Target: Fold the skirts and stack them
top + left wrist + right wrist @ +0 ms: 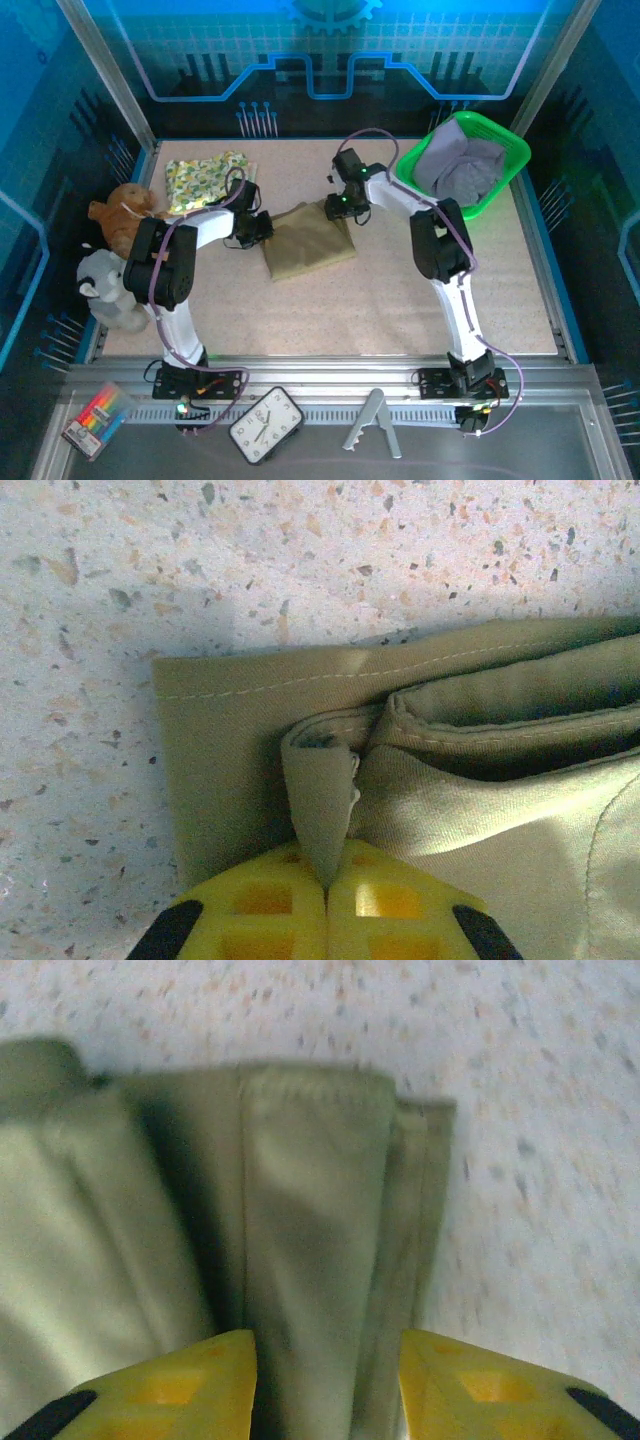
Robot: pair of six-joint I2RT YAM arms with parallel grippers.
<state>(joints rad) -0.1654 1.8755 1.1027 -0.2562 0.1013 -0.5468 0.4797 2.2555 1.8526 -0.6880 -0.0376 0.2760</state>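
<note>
Left jaws are clamped tight on the olive skirt (470, 780): a raised pinch of cloth stands squeezed between the two yellow tips, running straight up ahead of them to a small rolled lip. Just past that pinch a stitched hem lies flat on the speckled surface (300, 560), and to the right of the jaws the folded layers stack up thick. Over to the right jaws: they stand apart, straddling the olive skirt (310, 1210), with a stitched folded edge running up between the two tips and neither tip visibly pressing it; bare surface (540, 1160) lies off to their right. From above, the olive skirt (308, 242) lies flat between the two pairs of jaws, left jaws at its far-left corner, right jaws at its far-right corner. The floral skirt (205, 180) lies folded just beyond the left jaws, apart from the olive one. The grey skirt (465, 170) sits bundled in the basket (497, 198), off to the right of the right jaws.
</note>
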